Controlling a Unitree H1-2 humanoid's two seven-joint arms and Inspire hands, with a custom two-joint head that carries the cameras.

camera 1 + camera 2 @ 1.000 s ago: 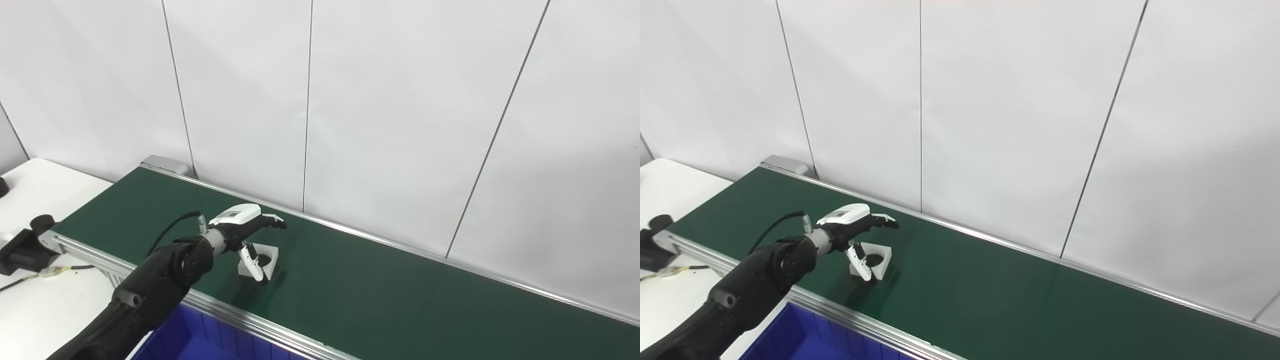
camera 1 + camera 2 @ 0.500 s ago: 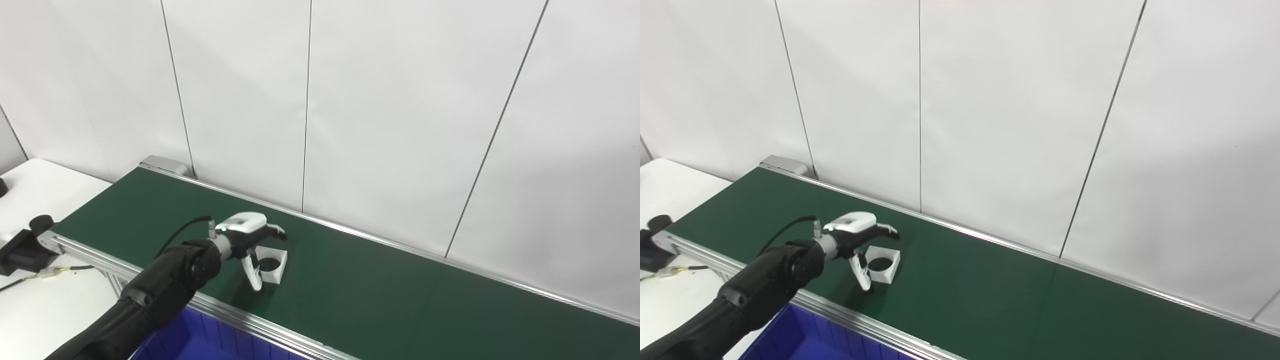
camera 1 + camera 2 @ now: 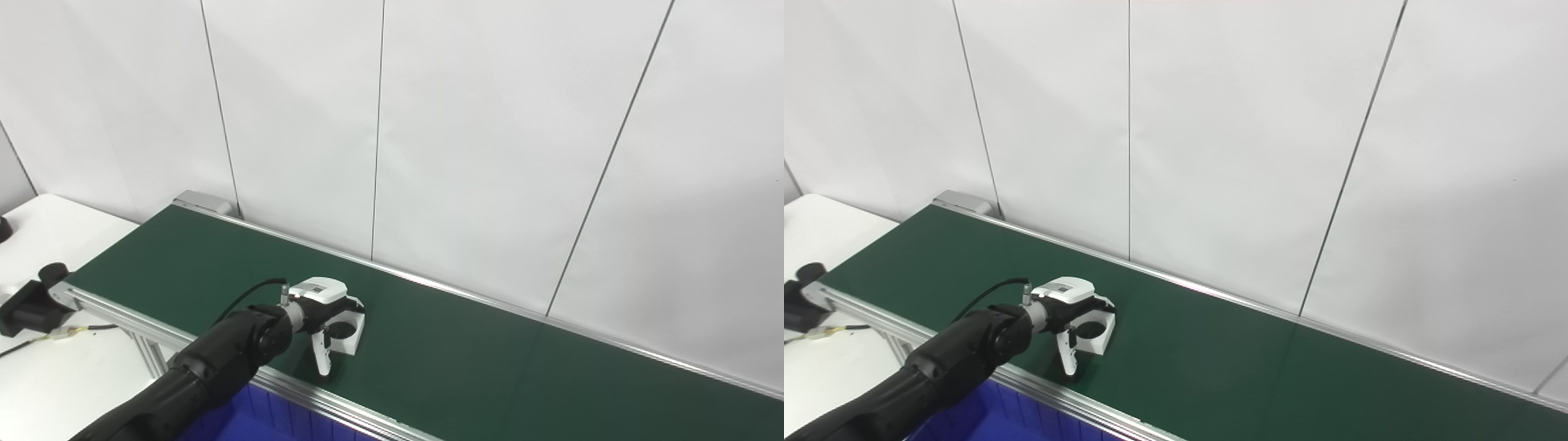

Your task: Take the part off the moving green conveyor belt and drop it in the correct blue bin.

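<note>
Because the belt (image 3: 465,361) carries the part (image 3: 344,327) along, my left hand (image 3: 320,312) straddles it — fingers apart, not gripping — ready to clamp.

Both views look from the robot's head, downward and forward across the green conveyor belt (image 3: 490,367), which runs diagonally from upper left to lower right before a white panelled wall (image 3: 490,122). The two cameras sit side by side, so the right eye view shows the scene shifted slightly leftward. Both share the belt, the wall, the left arm entering from the bottom left, and the blue bin (image 3: 986,422) at the lower edge.
</note>
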